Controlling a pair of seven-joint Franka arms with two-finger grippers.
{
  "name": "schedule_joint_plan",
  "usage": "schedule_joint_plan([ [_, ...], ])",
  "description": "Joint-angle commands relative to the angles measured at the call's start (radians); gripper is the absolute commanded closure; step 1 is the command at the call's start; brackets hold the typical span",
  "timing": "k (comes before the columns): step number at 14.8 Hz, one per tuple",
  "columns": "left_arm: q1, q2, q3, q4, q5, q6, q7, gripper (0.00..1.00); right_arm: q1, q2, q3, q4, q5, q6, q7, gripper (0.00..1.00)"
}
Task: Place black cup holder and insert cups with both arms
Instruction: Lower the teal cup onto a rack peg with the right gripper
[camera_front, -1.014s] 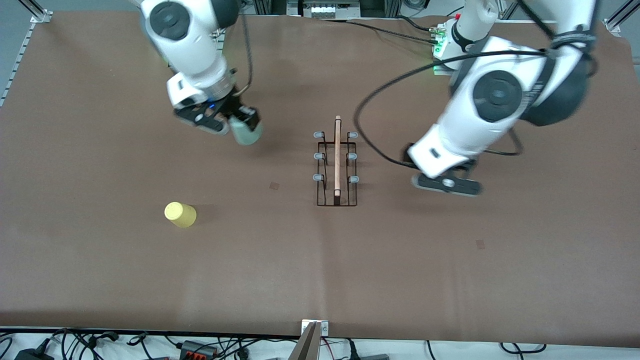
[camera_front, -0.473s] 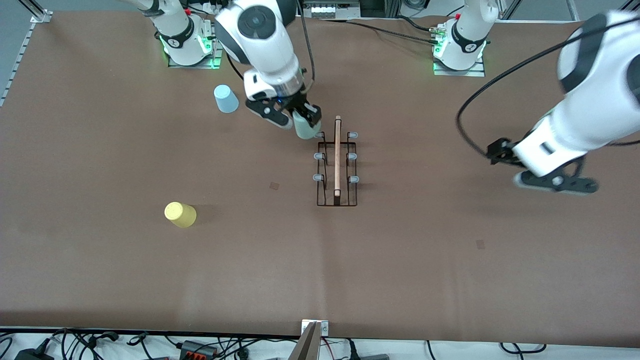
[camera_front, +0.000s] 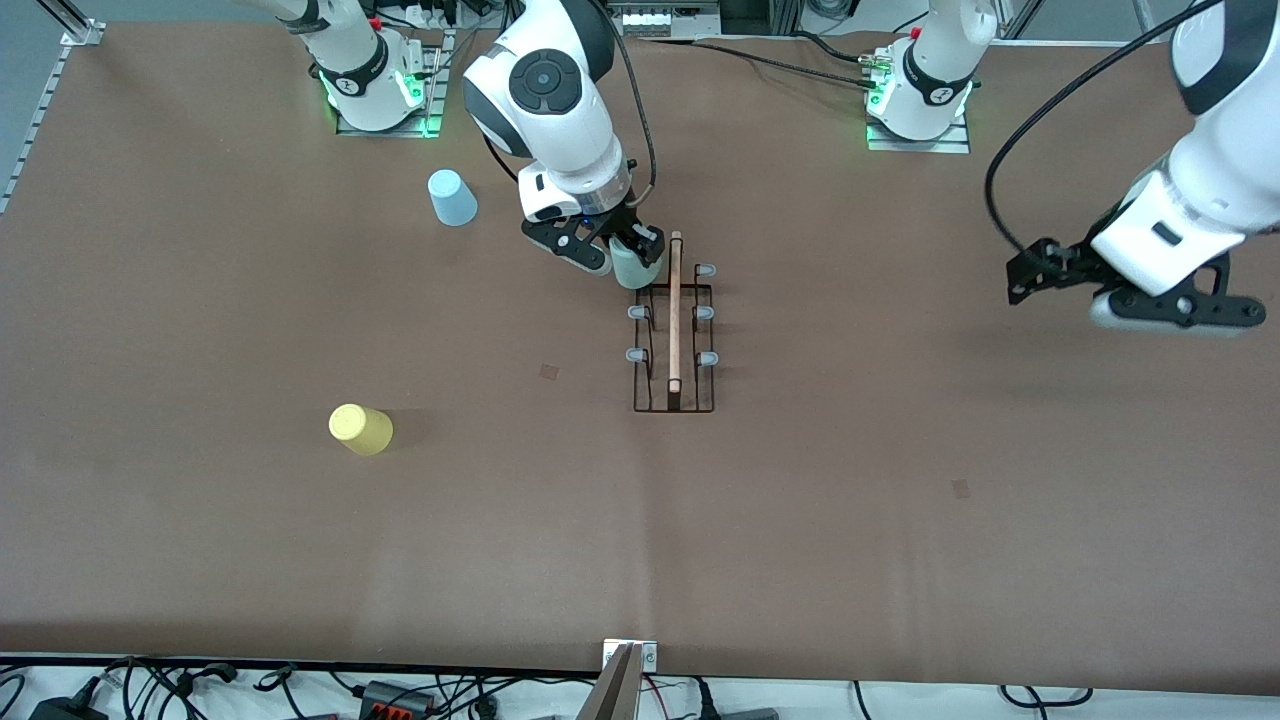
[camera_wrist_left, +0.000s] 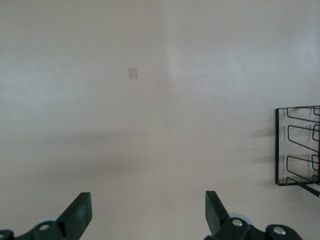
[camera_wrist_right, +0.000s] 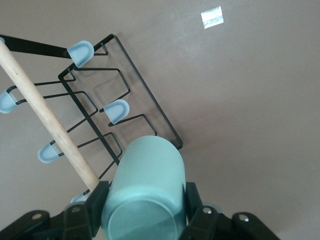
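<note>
The black cup holder (camera_front: 674, 335) stands mid-table, wooden handle (camera_front: 675, 310) on top; it also shows in the right wrist view (camera_wrist_right: 107, 117) and at the edge of the left wrist view (camera_wrist_left: 297, 146). My right gripper (camera_front: 628, 250) is shut on the pale green cup (camera_front: 634, 270), upside down over the holder's corner prong nearest the right arm's base. In the right wrist view (camera_wrist_right: 145, 205) the fingers (camera_wrist_right: 97, 200) clamp the cup (camera_wrist_right: 147, 190). My left gripper (camera_front: 1040, 275) is open and empty over bare table at the left arm's end; it also shows in its wrist view (camera_wrist_left: 147, 215).
A light blue cup (camera_front: 452, 197) stands upside down near the right arm's base. A yellow cup (camera_front: 360, 429) stands nearer the front camera toward the right arm's end. Cables lie along the table's front edge (camera_front: 400, 690).
My right gripper carried the green cup from over the table near the blue cup to the holder's corner prong. My left arm swung away from the holder toward its end of the table.
</note>
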Motion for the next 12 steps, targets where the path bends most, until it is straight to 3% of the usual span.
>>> schedule_joint_plan([
  [1, -0.016, -0.042, 0.028, -0.077, -0.003, 0.034, 0.017, 0.0, 0.032, 0.039, -0.006, 0.015, -0.02, 0.016, 0.03, 0.49],
  [2, -0.014, -0.036, 0.027, -0.07, 0.034, 0.039, 0.017, 0.0, 0.033, 0.045, -0.006, 0.013, -0.021, 0.016, 0.029, 0.44],
  [3, -0.016, -0.036, 0.018, -0.068, 0.072, 0.039, 0.017, 0.0, 0.032, 0.045, -0.006, 0.013, -0.021, 0.016, 0.027, 0.25],
  [4, -0.017, -0.038, 0.013, -0.067, 0.08, 0.033, 0.016, 0.0, 0.029, 0.045, -0.006, 0.013, -0.02, 0.014, 0.024, 0.0],
  [6, -0.017, -0.036, 0.013, -0.064, 0.077, 0.03, 0.016, 0.0, 0.009, 0.031, -0.009, 0.016, -0.02, 0.008, 0.01, 0.0],
  [8, -0.016, -0.035, 0.015, -0.065, 0.073, 0.014, 0.016, 0.0, -0.063, -0.04, -0.007, 0.004, -0.018, -0.028, -0.029, 0.0],
  [12, -0.028, -0.024, 0.013, -0.018, 0.068, -0.035, 0.014, 0.0, -0.255, -0.153, -0.007, -0.008, -0.01, -0.199, -0.372, 0.0],
])
